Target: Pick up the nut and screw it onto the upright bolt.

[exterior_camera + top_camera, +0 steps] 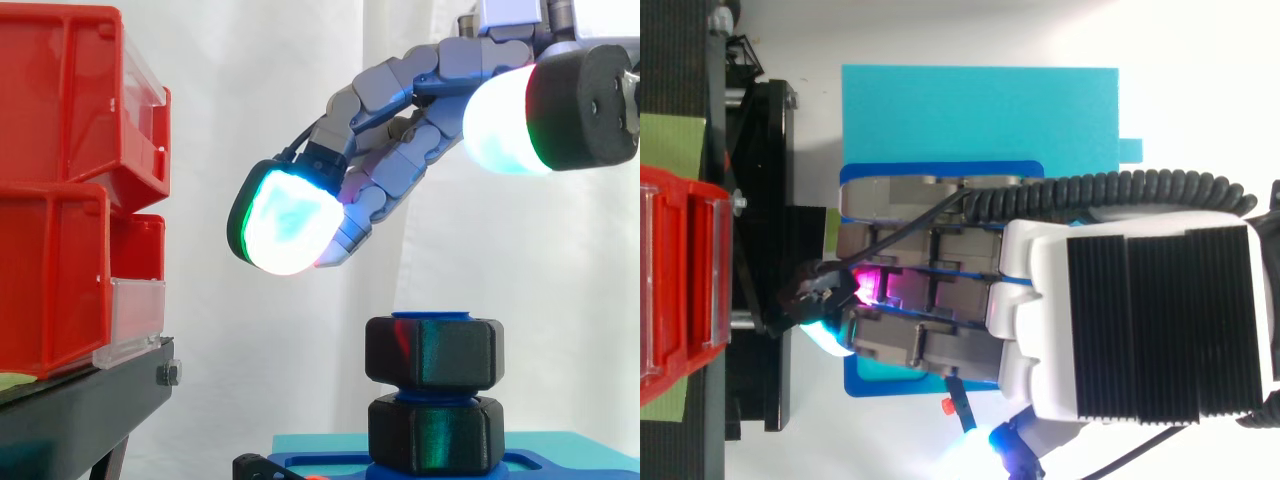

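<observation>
A black hex nut sits at the top of the upright blue bolt, whose tip just shows above it. A second black hex piece sits right below, on the blue base. My hand hovers above and to the left of the nut, clear of it. It is open, its fingers loosely bent and holding nothing. One fingertip glows white-cyan at the lower left, and a thick pad glows at the right. In the top view my hand covers the bolt and nut.
Red bins are stacked on a black stand at the left, close to my lowest fingertip. The blue base lies on a cyan plate. A white curtain hangs behind.
</observation>
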